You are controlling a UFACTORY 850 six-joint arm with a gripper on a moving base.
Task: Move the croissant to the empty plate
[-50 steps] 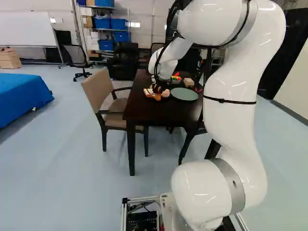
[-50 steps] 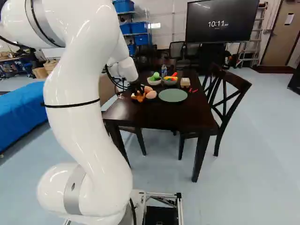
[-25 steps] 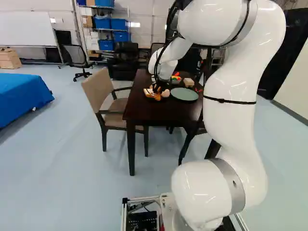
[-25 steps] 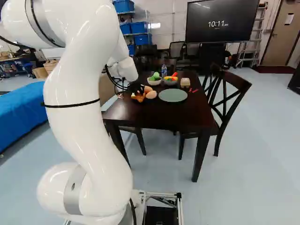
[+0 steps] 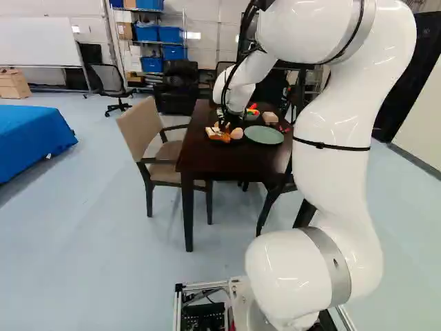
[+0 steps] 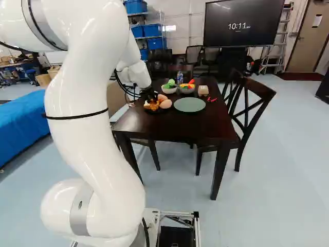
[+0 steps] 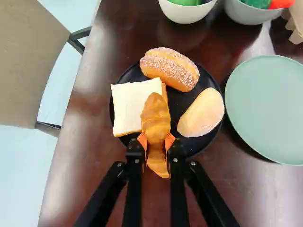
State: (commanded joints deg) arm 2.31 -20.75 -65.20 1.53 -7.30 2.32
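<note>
In the right base view my gripper (image 6: 150,96) is over the near left part of the table, at the black plate of breads. The wrist view shows the gripper (image 7: 155,142) shut on the golden-brown croissant (image 7: 155,116), an orange pad on each side. The croissant is over the near part of the black plate (image 7: 193,147), one end reaching past the rim; whether it touches the plate I cannot tell. The green plate (image 7: 267,109), bare, lies beside the black one.
White bread (image 7: 130,106), a sugared roll (image 7: 170,68) and a pale bun (image 7: 202,113) share the black plate. Bowls (image 7: 187,12) of toy food and an egg carton (image 6: 203,90) stand farther back. Chairs (image 5: 141,131) flank the table (image 6: 175,128).
The arm's upper links have shifted slightly, rightward in the left base view and leftward in the right one. The croissant has risen a little with the gripper. The base has not moved.
</note>
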